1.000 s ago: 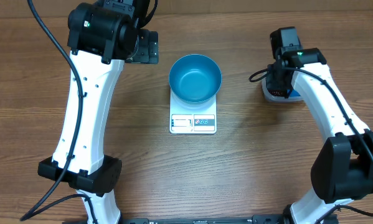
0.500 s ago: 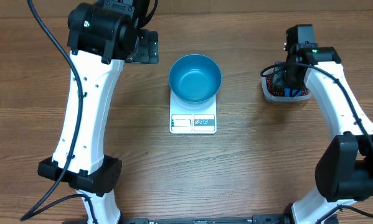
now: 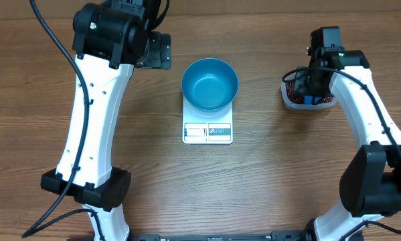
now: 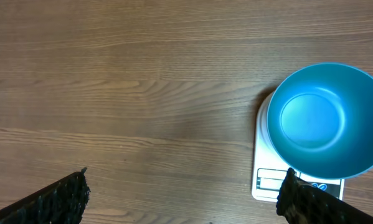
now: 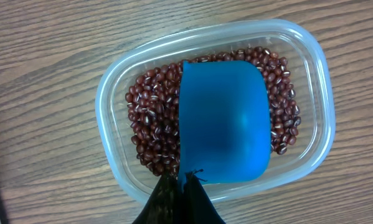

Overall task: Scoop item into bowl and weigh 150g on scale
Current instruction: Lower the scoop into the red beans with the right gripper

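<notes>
Beans [image 5: 152, 124] sit in the clear tub [image 5: 314, 74] on the right side of the table, well apart from the bowl. The rest, biggest first:

- Table [image 3: 267, 194]: wood grain, and everything rests on it.
- Left arm [image 3: 96, 120]: stretched up the left side. The left gripper [image 4: 183, 180] hangs over bare wood just left of the bowl and scale. Its fingers [image 4: 55, 199] are spread wide with nothing between them.
- Right arm [image 3: 361, 114]: reaches up the right side, with its wrist over the tub.
- Bowl [image 3: 209, 84]: blue and upright, sitting on the far part of the scale. I see only bare blue inside it.
- Scale [image 3: 207, 132]: white, at table centre. The display and two buttons poke out from under the bowl's near side. The display is too small for me to read.
- Tub: clear rectangle with rounded corners. Beans cover its floor around the scoop.
- Scoop [image 5: 223, 124]: blue, over the middle of the tub turned on its side with its open face to the left. I can't tell if it touches the heap.
- Right gripper [image 5: 181, 183]: jaws pinched together on the scoop's near edge. The handle is hidden behind the fingers.
- Beans: small, dark red-brown, and loose. They show on the left, far and right sides of the scoop.
</notes>
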`<state>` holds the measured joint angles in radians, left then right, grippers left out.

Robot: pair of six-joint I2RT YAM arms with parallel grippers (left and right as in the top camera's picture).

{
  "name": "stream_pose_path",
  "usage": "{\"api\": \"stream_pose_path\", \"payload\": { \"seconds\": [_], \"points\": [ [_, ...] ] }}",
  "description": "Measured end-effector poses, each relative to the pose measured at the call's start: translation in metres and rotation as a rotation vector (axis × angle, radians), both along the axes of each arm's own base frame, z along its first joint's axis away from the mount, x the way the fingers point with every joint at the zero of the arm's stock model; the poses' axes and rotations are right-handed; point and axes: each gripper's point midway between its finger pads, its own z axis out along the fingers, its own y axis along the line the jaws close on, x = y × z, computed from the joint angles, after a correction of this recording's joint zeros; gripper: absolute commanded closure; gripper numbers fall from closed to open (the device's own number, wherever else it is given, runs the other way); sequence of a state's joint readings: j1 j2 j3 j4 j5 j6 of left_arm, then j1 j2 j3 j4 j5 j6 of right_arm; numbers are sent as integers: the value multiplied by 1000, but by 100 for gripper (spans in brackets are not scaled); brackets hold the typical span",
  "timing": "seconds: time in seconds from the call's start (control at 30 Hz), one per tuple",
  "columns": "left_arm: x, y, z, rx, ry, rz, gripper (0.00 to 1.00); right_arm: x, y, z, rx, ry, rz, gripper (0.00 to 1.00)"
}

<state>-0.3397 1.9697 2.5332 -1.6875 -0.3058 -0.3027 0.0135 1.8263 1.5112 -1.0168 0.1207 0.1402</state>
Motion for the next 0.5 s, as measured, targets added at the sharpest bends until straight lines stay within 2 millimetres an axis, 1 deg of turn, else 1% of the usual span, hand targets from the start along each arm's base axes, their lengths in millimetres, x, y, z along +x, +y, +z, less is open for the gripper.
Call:
{"api": "stream_pose_path", "payload": {
  "seconds": [0.2, 0.5],
  "points": [
    [0, -1, 0, -5, 2, -3, 0, 0, -2, 0, 39, -1, -14, 96],
    [0, -1, 0, -6, 2, -3, 0, 1, -15, 2, 212, -18, -69, 96]
  ]
}}
